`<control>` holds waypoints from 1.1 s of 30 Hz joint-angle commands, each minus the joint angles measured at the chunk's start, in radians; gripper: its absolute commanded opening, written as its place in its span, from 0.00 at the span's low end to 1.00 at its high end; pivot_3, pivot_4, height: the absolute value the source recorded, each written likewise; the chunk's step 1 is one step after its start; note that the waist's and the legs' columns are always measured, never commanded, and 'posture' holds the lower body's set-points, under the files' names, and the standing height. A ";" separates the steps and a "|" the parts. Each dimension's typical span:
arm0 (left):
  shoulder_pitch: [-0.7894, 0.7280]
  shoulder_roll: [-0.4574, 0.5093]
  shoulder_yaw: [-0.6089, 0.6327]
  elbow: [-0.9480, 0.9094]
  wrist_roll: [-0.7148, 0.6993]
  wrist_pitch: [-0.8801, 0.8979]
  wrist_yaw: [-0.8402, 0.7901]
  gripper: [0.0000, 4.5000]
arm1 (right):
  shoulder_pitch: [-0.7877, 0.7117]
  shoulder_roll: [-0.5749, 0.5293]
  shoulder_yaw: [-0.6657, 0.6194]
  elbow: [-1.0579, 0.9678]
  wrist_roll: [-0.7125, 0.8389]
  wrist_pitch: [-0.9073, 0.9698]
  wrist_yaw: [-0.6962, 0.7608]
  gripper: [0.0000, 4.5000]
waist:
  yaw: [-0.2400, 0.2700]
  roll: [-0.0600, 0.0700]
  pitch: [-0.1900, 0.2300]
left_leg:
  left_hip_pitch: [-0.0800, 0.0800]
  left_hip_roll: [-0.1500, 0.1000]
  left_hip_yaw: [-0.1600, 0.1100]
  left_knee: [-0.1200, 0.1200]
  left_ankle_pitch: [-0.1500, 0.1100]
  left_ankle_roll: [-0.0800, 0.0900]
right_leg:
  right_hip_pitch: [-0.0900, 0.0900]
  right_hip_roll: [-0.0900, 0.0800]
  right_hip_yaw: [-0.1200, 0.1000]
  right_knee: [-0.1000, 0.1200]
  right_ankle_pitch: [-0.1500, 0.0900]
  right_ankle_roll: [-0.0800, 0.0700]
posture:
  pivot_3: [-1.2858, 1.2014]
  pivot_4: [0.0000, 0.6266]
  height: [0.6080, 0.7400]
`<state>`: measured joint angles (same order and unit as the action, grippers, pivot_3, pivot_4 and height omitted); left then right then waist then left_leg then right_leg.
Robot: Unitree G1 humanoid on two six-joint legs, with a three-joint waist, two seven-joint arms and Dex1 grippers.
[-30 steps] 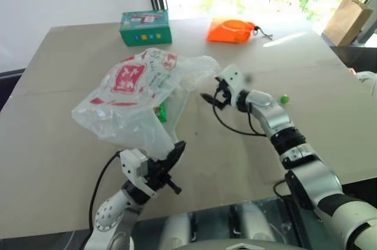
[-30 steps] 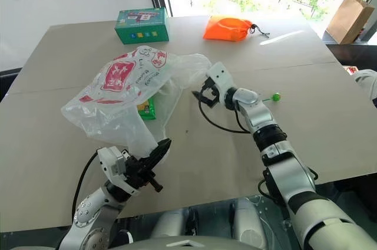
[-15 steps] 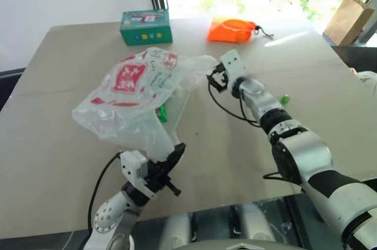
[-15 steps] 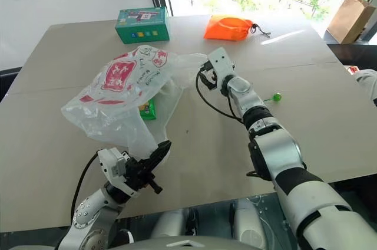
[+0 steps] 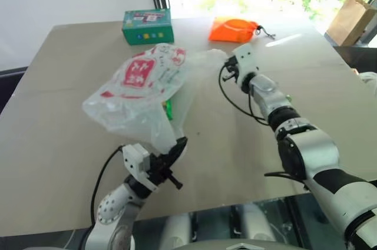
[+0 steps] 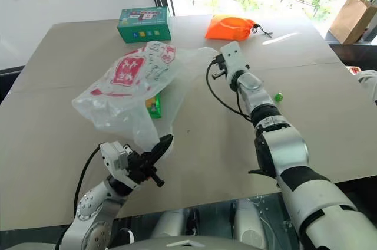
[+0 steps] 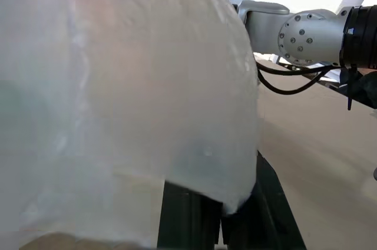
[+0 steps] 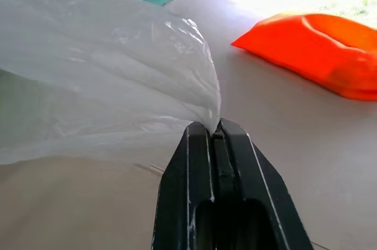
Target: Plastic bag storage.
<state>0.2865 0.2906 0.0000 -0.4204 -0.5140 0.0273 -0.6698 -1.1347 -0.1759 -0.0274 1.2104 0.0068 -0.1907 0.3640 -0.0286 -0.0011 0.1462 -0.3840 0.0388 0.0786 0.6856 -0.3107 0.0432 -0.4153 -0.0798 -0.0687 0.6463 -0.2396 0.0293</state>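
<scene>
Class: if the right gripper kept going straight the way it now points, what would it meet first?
The plastic bag: the right gripper is already shut on its edge, so the bag's bulk lies directly ahead. Probably the green box beyond.

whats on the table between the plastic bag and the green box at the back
Nothing: in the right eye view, bare tabletop separates the plastic bag from the green box. The orange pouch lies off to the side, not between them.
</scene>
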 commanded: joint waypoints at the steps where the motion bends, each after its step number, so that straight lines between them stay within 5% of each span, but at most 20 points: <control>1: -0.052 0.012 0.016 -0.022 -0.016 0.018 0.010 0.00 | 0.139 -0.119 -0.036 -0.241 0.020 0.080 0.021 0.01 | 0.012 0.000 0.000 | 0.000 0.000 -0.001 0.000 0.000 0.000 | 0.001 0.000 0.000 -0.001 0.000 0.000 | 0.52 0.24 1.00; 9: -0.145 -0.015 0.093 0.027 -0.057 0.045 0.074 0.00 | 0.526 -0.243 -0.064 -1.004 0.128 0.547 0.088 0.01 | 0.005 0.004 0.002 | 0.002 0.002 0.002 -0.002 0.000 0.000 | 0.000 0.002 0.000 -0.001 0.000 0.000 | 0.52 0.24 1.00; 12: -0.188 -0.036 0.112 0.038 -0.078 0.064 0.103 0.00 | 0.604 -0.289 -0.077 -1.217 0.235 0.684 0.182 0.18 | 0.008 0.004 0.002 | 0.003 0.002 0.002 -0.001 0.000 0.000 | 0.000 0.003 0.001 0.001 0.000 0.000 | 0.52 0.24 1.00; 15: -0.201 -0.036 0.106 0.029 -0.084 0.071 0.097 0.00 | 0.651 -0.337 -0.099 -1.318 0.284 0.709 0.233 0.53 | 0.017 0.004 0.002 | 0.003 0.001 0.001 0.000 0.000 0.000 | 0.001 0.003 0.001 0.001 0.000 0.000 | 0.52 0.24 1.00; 20: -0.187 -0.045 0.098 0.026 -0.095 0.069 0.078 0.00 | 0.769 -0.523 -0.167 -1.222 0.278 0.649 0.355 1.00 | 0.043 0.002 0.002 | 0.001 -0.002 0.000 0.001 -0.001 0.002 | 0.001 0.002 -0.001 -0.003 0.000 0.001 | 0.52 0.24 1.00; 33: -0.153 -0.048 0.094 0.062 -0.065 0.033 0.038 0.00 | 0.610 -0.511 -0.156 -0.641 0.277 0.437 0.524 1.00 | 0.029 0.002 0.002 | 0.004 0.000 0.003 0.001 -0.002 0.003 | 0.003 0.007 0.004 -0.003 0.000 0.000 | 0.52 0.24 1.00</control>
<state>0.1246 0.2440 0.0978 -0.3418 -0.5816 0.0808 -0.6177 -0.4785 -0.6884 -0.1849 0.5147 0.3076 0.3278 0.8776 0.0002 0.0005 0.1485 -0.3799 0.0383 0.0817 0.6867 -0.3125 0.0463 -0.4124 -0.0735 -0.0648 0.6431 -0.2394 0.0298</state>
